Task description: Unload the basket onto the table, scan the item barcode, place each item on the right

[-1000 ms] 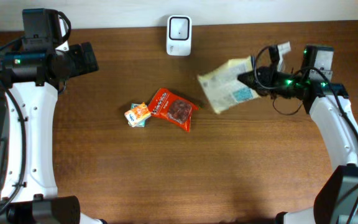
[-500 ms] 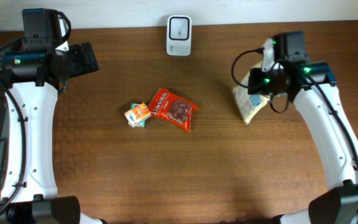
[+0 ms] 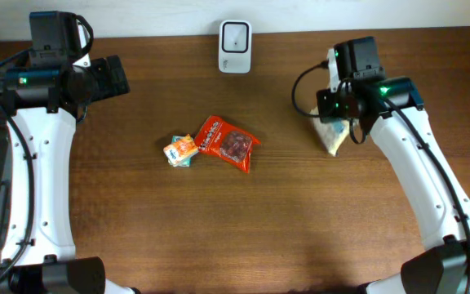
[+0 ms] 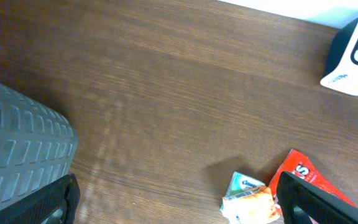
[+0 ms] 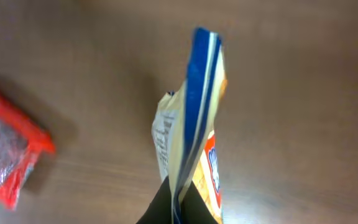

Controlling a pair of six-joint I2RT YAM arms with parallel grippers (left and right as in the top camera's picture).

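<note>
Evidently the right tool is clamped shut on one seam of the pale snack bag, so the bag hangs edge-on from it, showing a blue stripe and a sliver of orange print. Held that way, the bag's broad printed sides are free to be turned, which I judge is the reason for the thin pinch: the barcode has to face the scanner. The bag sits to the right of the scanner and a little nearer the robot. No barcode is visible in any view, so I cannot tell which side carries it.

The left tool is spread wide and empty, parked well to the left of the scanner, clear of the work.

From overhead, the wrist housing covers the right jaws, so only the right wrist view shows the grip itself. That close view misses the scanner entirely; only the overhead view gives the bag's place beside it. The left wrist view catches the scanner's corner, the red packet and the small carton, which lie touching on the bench in front of the scanner, but not the bag.
</note>
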